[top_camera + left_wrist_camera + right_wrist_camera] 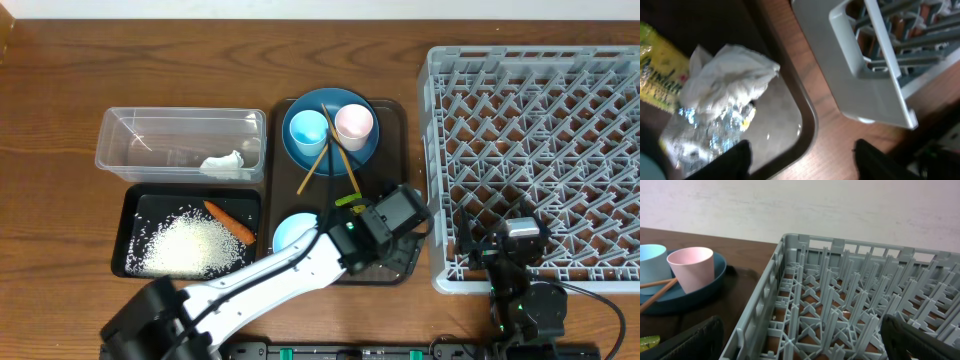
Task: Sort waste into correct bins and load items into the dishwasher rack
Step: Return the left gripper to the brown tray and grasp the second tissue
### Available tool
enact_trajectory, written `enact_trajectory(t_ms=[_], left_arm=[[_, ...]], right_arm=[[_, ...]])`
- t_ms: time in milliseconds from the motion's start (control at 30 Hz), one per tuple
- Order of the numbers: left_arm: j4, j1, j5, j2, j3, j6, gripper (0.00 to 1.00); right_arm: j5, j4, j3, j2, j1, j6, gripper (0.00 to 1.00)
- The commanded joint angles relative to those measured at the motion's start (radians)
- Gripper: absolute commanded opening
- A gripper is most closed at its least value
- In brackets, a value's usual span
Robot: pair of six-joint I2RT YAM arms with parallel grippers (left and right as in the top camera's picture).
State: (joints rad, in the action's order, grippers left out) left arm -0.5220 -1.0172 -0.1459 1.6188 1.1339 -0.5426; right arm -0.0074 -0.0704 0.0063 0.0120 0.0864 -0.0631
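- Left gripper: fingers spread, nothing pinched. It hangs over the near right corner of the brown serving tray, with tray rim and bare table showing in the gap.
- Snack wrapper: lies on the brown serving tray just beside the left finger, yellow-green print on one side and silver foil on the other. Overhead shows only a sliver of it next to the arm.
- Crumpled white tissue: sits on top of the wrapper, touching it.
- Right gripper: fingers wide apart and empty, parked at the near edge of the dishwasher rack and looking across its pegs.
- Dishwasher rack: right of the brown serving tray and close beside it. No dishes are visible in it.
- Dark-blue plate: at the far end of the brown serving tray. The light-blue cup and pink cup stand upright on it, side by side.
- Chopsticks: crossed, with tips on the plate between the cups and tails on the tray.
- Pale-blue bowl: near left of the brown serving tray, partly under the left arm.
- Black tray: holds the rice in a pile, with the carrot beside it.
- Clear box: behind the black tray, with a white crumpled wad inside. I can't tell what the wad is.
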Motion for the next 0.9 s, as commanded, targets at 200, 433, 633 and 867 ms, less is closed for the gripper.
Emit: enact_trajectory(t_ms=[200, 433, 633, 867], left_arm=[[0.008, 0.0, 0.193, 0.05, 0.014, 0.057, 0.6], [0.024, 0.0, 0.248, 0.114, 0.001, 0.056, 0.6], [0.04, 0.0, 0.312, 0.188, 0.001, 0.056, 0.6], [0.055, 0.002, 0.32, 0.195, 0.001, 0.057, 0.48]], right_arm=[[0.0, -0.004, -0.001, -0.004, 0.006, -0.013, 0.99], [0.0, -0.004, -0.001, -0.004, 0.006, -0.013, 0.99], [0.0, -0.004, -0.001, -0.004, 0.006, -0.013, 0.99], [0.0, -0.004, -0.001, -0.004, 0.006, -0.013, 0.99]])
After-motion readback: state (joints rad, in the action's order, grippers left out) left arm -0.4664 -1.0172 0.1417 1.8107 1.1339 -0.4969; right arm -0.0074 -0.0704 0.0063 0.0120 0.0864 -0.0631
